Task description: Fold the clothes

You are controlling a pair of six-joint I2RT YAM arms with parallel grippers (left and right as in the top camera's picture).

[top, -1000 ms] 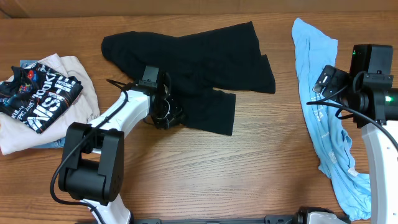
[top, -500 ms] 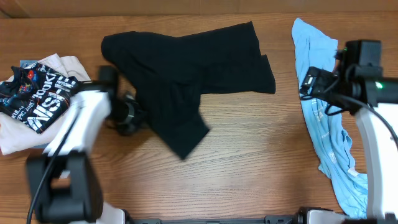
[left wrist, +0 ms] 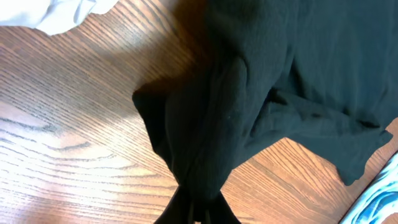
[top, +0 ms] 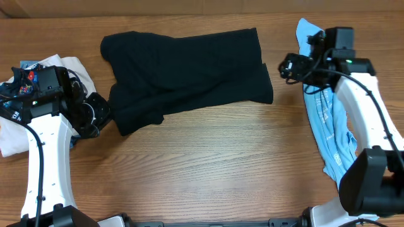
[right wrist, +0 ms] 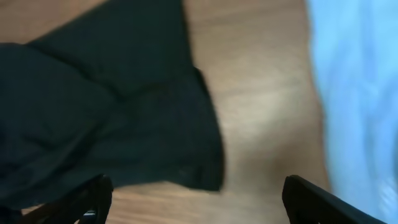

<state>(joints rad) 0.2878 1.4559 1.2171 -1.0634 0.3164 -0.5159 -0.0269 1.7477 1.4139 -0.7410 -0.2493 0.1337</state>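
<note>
**black garment now flat, long axis left-right**

- black garment [top: 189, 72] lies spread at the top-centre of the tabletop [top: 208, 170]. in the overhead view its long axis runs left-right and sits a bit skewed, with the lower-left corner drawn down toward the left hand [top: 101, 116].
- left hand is clamped on that corner. in the left wrist view the cloth [left wrist: 261, 74] bunches into a narrow twist that ends in the hand [left wrist: 196, 214] at the bottom edge.
- right hand [top: 287, 66] is just beside the garment's right edge with its fingers [right wrist: 93, 193] apart and nothing held. right wrist view is blurred: the black hem [right wrist: 124, 124] is on one side, the light blue garment [right wrist: 354, 93] on the other. can't tell if there's contact.
- light blue garment [top: 328, 120] runs top-to-bottom along the right side, well apart from the black one.
- the black printed garment [top: 28, 104] lies on a white garment [top: 79, 69] at the far left.

vs 0.5 s ago:
- the flap hanging toward the near edge is gone and the outline is now roughly rectangular.
- left hand has moved further left.
- right hand has come off the blue garment toward the black one.
</note>
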